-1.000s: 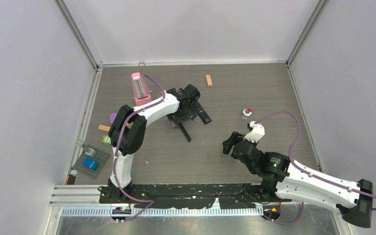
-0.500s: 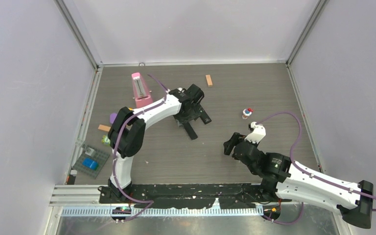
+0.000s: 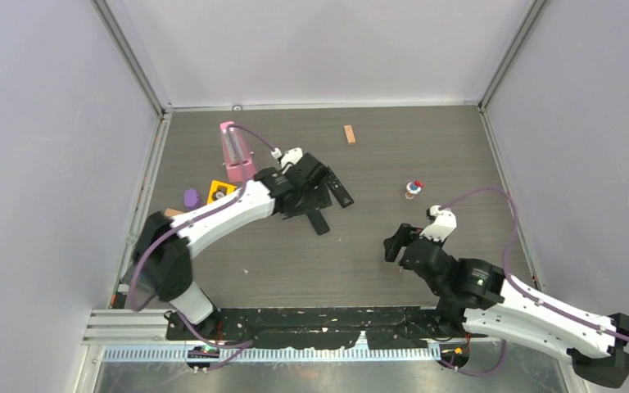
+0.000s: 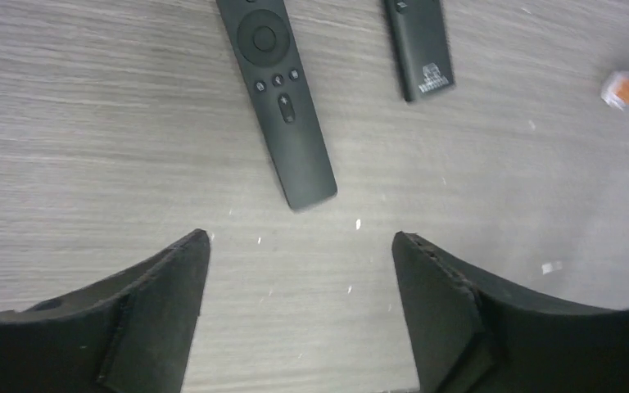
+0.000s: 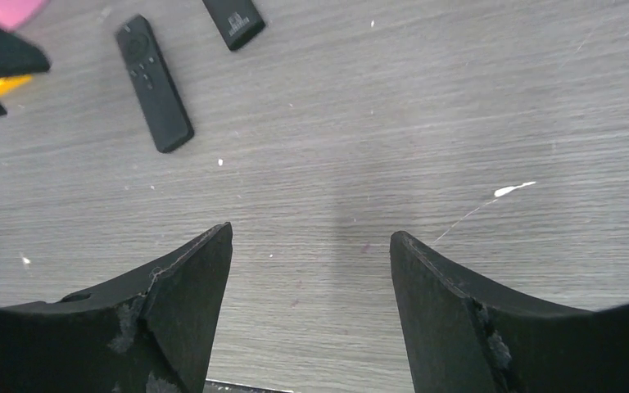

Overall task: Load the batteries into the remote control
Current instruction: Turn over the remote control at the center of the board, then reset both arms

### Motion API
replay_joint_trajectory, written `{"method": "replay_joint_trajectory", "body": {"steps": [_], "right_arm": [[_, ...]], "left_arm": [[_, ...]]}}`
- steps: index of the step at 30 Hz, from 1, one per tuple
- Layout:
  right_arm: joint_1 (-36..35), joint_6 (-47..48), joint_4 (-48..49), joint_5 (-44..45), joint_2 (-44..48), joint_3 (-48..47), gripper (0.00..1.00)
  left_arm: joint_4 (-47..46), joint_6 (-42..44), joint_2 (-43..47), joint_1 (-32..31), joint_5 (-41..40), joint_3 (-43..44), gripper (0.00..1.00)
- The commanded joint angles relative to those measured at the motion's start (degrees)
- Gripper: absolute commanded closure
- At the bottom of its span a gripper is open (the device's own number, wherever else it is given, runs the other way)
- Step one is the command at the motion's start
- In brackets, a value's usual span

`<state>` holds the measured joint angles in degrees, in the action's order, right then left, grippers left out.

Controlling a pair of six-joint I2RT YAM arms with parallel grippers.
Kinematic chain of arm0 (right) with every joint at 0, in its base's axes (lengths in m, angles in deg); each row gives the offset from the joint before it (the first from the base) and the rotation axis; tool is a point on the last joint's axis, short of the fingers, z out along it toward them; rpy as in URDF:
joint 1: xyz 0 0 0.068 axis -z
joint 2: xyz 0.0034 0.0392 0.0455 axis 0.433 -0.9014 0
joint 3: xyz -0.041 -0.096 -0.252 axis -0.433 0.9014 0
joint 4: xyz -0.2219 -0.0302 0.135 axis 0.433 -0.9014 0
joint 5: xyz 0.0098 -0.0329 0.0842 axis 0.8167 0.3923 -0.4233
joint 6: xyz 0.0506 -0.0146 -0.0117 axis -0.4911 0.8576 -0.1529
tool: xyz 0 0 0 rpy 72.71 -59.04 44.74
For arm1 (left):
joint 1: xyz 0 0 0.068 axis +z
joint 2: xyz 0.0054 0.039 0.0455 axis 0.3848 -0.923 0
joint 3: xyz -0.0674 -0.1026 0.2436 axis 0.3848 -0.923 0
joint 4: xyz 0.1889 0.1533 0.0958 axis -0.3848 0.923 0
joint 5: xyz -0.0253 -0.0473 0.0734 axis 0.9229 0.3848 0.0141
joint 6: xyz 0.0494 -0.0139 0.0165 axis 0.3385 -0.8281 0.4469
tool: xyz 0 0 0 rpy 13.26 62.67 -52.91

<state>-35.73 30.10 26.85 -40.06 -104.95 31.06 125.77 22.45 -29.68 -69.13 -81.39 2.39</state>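
The remote control, black with a round pad and small buttons, lies face up on the grey wood table just ahead of my open left gripper. A second black bar lies beside it. The right wrist view shows the same remote control and bar, well ahead of my open right gripper. From above, the left gripper hovers over both bars, and the right gripper stands apart, lower right. A tiny red-and-white thing stands further right; whether it is the batteries is too small to tell.
A pink upright object, a yellow item and a purple piece sit left of the bars. A small wooden block lies at the back. A grey tray with a blue block is at the front left. Walls enclose the table.
The left arm has risen and swung its elbow out to the left, its gripper staying over the bars. The shorter bar shifted slightly right. The right arm drew back a little to the right.
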Motion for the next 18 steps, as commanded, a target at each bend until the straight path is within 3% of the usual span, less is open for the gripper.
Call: {"method": "replay_joint_trajectory", "body": {"steps": [1,3,10,18], "right_arm": [[0.0,3.9,-7.2,4.5,7.0,-6.9,0.24],[0.0,7.1,-9.4,5.2,9.9,-10.3,0.24],[0.0,13.2,-19.6,10.8,16.3,-24.6,0.24],[0.0,25.4,-14.9,13.2,23.1,-31.1,0.16]], "left_arm": [[-6.8,10.8,15.2,-1.9,0.1,-7.8,0.05],[-6.3,13.3,21.7,-2.7,0.5,-10.8,0.01],[-6.7,19.0,49.6,-3.5,2.5,-25.0,0.01],[-0.8,21.6,77.0,-3.6,-1.3,-30.8,0.00]]}}
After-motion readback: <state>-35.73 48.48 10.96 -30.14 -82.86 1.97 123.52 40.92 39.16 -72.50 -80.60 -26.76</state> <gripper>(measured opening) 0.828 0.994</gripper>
